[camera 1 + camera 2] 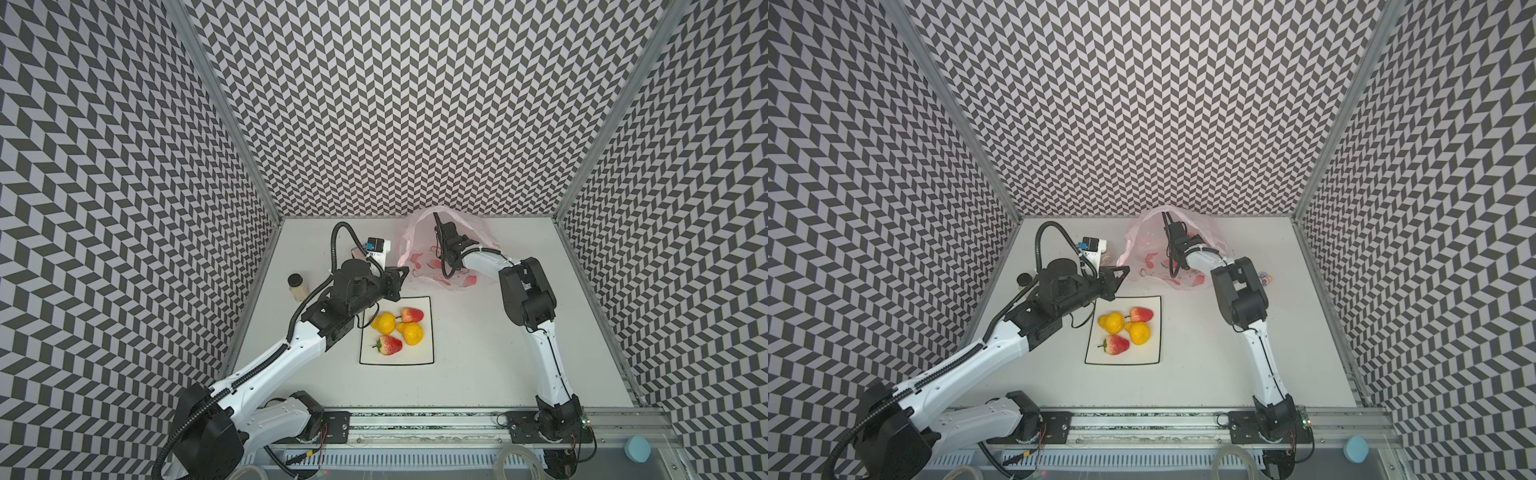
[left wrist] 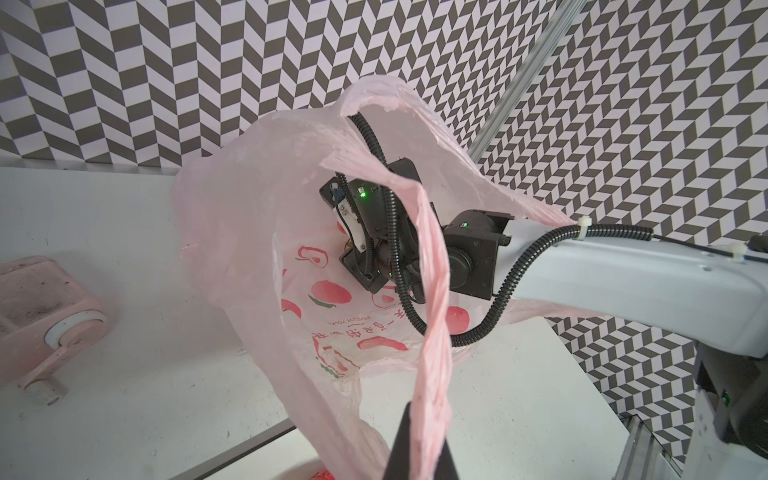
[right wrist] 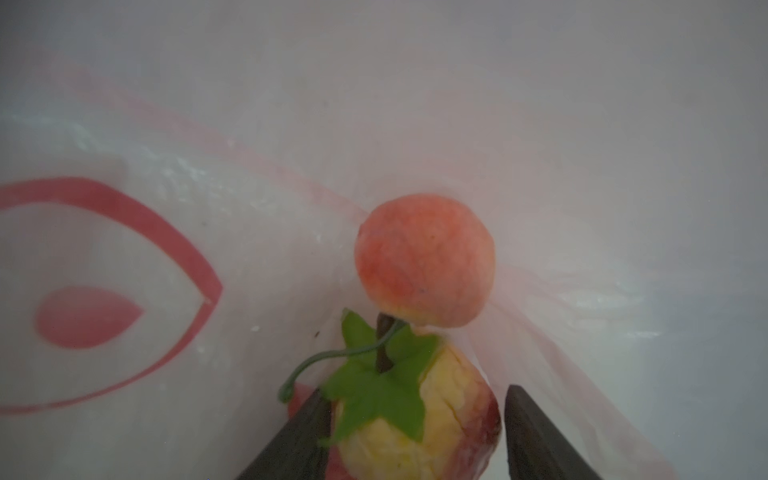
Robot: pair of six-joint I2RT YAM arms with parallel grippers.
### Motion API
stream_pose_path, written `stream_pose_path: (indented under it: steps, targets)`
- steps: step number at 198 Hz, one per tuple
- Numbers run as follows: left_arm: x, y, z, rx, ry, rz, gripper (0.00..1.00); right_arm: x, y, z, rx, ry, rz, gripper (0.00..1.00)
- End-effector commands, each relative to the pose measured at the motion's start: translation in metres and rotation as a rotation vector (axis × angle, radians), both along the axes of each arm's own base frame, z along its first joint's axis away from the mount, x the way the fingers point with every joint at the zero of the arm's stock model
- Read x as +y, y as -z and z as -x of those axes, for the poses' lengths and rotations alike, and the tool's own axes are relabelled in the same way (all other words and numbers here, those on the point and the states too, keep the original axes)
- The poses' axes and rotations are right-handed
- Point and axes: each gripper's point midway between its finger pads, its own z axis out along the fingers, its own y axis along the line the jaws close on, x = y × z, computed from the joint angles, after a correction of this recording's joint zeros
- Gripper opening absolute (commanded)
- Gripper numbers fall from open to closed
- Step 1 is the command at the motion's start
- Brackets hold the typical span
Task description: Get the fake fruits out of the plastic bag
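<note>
The pale pink plastic bag [image 1: 478, 232] [image 1: 1208, 228] [image 2: 249, 208] stands open at the back of the table. My left gripper [image 2: 419, 449] [image 1: 405, 272] is shut on one of its twisted handle loops and holds it up. The right arm [image 1: 486, 259] reaches into the bag. Inside, my right gripper [image 3: 415, 390] stands open around a yellowish-red strawberry [image 3: 449, 415] with a green cap: one finger touches it and the other stands clear. A small pink round piece [image 3: 424, 259] lies just beyond. Two yellow pears [image 1: 384, 323] [image 1: 411, 333] and two strawberries [image 1: 412, 315] [image 1: 390, 345] lie on the white square plate [image 1: 424, 357].
A small jar with a dark lid [image 1: 298, 286] stands left of the left arm. A pink boxy toy with a crank [image 2: 41, 307] sits left of the bag. A tiny purple figure [image 1: 1264, 277] lies right of the bag.
</note>
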Motion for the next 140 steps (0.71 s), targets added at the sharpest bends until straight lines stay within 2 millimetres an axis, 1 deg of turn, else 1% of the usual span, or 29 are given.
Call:
stream_pose_path:
  steps: [1,18,38,53,69,83,105,126,140]
  targets:
    - [-0.003,-0.015,-0.001,-0.030,0.004,0.015,0.00,-0.006,0.008,0.000,0.030,0.012,-0.038,0.65]
    - [-0.002,-0.017,0.000,-0.034,0.005,0.016,0.00,-0.008,0.014,-0.002,0.041,0.016,-0.035,0.65]
    - [-0.001,-0.019,0.000,-0.040,0.000,0.017,0.00,-0.013,0.019,-0.003,0.062,0.028,-0.031,0.59]
    - [-0.001,-0.021,-0.001,-0.046,-0.001,0.018,0.00,-0.016,0.017,-0.002,0.066,0.035,-0.034,0.51]
    - [-0.002,-0.019,-0.002,-0.043,-0.003,0.018,0.00,-0.017,0.014,-0.002,0.058,0.035,-0.038,0.42]
    - [-0.002,-0.016,-0.003,-0.039,-0.003,0.019,0.00,-0.016,0.008,-0.002,0.046,0.029,-0.046,0.37]
    - [-0.003,-0.012,-0.004,-0.037,-0.008,0.026,0.00,-0.011,-0.004,-0.003,0.028,0.008,-0.079,0.32]
    - [-0.004,-0.008,-0.006,-0.033,-0.012,0.028,0.00,0.000,-0.022,-0.002,0.002,-0.035,-0.131,0.28]
    - [-0.005,-0.005,-0.008,-0.033,-0.015,0.030,0.00,0.012,-0.035,0.003,-0.009,-0.079,-0.178,0.26]
